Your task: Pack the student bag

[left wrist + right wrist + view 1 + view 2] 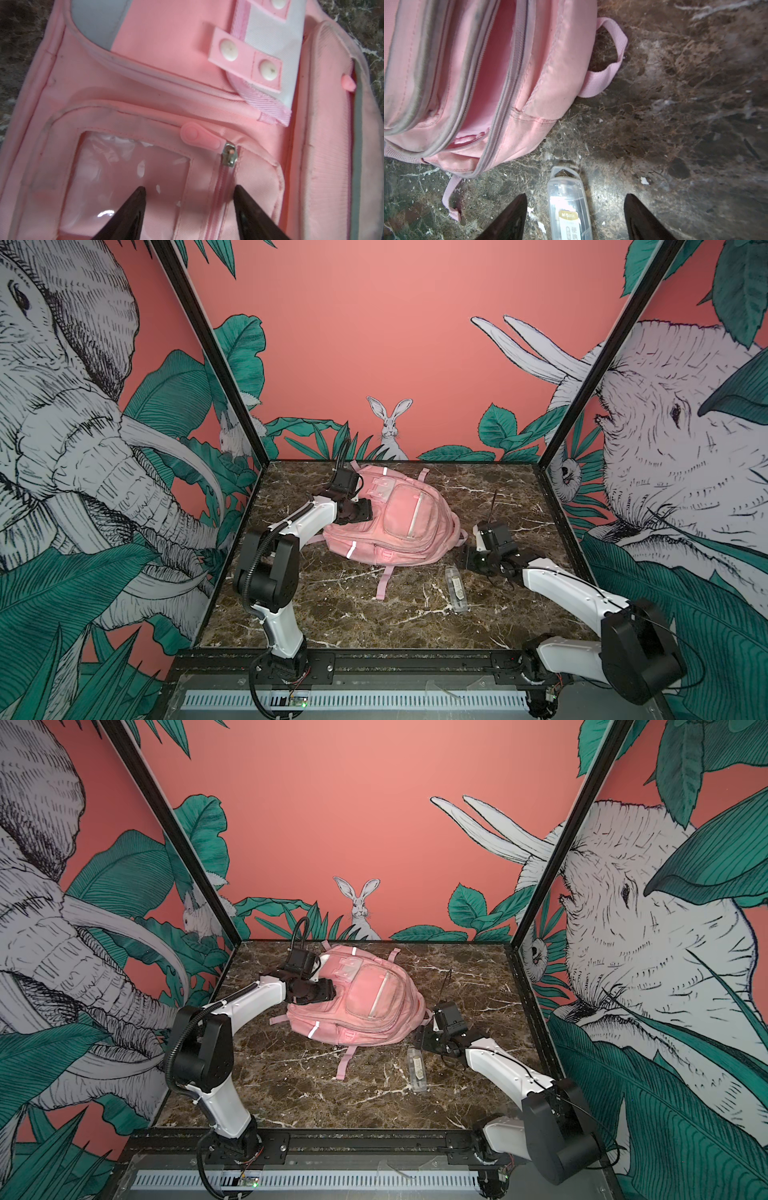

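The student bag [399,522] [365,998], a big pink backpack, lies front side up in the middle of the marble table in both top views. My left gripper [189,187] [360,511] hangs open just over its upper front pocket, beside a clear window and a zip with a pink pull [199,135]; nothing is between the fingers. My right gripper [576,194] [467,558] stands open at the bag's right side, low over a clear plastic case [569,207] [456,588] lying on the table, not touching it. In the right wrist view a zipped compartment [488,83] of the bag gapes open.
A loose pink strap [384,580] trails from the bag toward the front. A pink loop handle [610,62] lies on the marble by the bag. Printed walls close in the table on the left, back and right. A black rail [399,659] runs along the front edge.
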Controlling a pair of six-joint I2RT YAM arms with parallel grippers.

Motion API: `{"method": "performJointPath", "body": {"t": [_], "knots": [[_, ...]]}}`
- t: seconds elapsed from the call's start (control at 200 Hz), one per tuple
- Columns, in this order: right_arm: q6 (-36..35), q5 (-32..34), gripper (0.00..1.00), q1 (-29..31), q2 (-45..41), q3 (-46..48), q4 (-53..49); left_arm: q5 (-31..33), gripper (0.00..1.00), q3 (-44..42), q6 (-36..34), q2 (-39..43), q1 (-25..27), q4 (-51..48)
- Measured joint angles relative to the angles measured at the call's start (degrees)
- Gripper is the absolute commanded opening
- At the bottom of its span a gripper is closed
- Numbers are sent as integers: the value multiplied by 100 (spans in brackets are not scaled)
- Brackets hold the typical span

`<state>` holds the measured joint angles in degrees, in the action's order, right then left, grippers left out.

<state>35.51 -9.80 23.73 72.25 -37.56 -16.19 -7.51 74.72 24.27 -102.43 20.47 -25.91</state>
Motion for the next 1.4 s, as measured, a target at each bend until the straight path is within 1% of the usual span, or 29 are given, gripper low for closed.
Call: {"method": "performJointPath", "body": {"t": [0.2, 0.39, 0.5, 0.565, 0.66, 0.82, 0.955, 1.205, 1.4], "knots": [[-4, -57, 72, -11, 31, 7, 9, -55, 66, -111, 63, 2, 0, 168], [-22, -166, 72, -11, 264, 4, 20, -35, 66, -195, 133, 35, 33, 280], [-24, -275, 70, 61, 282, -7, 70, -33, 66, -258, 170, 59, 74, 367], [-20, -315, 67, 205, 315, -72, 111, -33, 66, -280, 175, 70, 129, 407], [-11, -374, 63, 575, 498, -308, 236, -46, 66, -337, 188, 105, 240, 470], [-17, -326, 59, 1246, 1086, -964, 417, -164, 66, -535, 251, 223, 352, 634], [-17, -219, 56, 1628, 1563, -1397, 640, -249, 65, -632, 302, 282, 356, 719], [0, -109, 54, 1985, 2415, -1937, 874, -284, 65, -809, 404, 385, 494, 850], [-2, -42, 54, 2052, 2564, -2035, 861, -249, 65, -896, 487, 433, 577, 916]]}}
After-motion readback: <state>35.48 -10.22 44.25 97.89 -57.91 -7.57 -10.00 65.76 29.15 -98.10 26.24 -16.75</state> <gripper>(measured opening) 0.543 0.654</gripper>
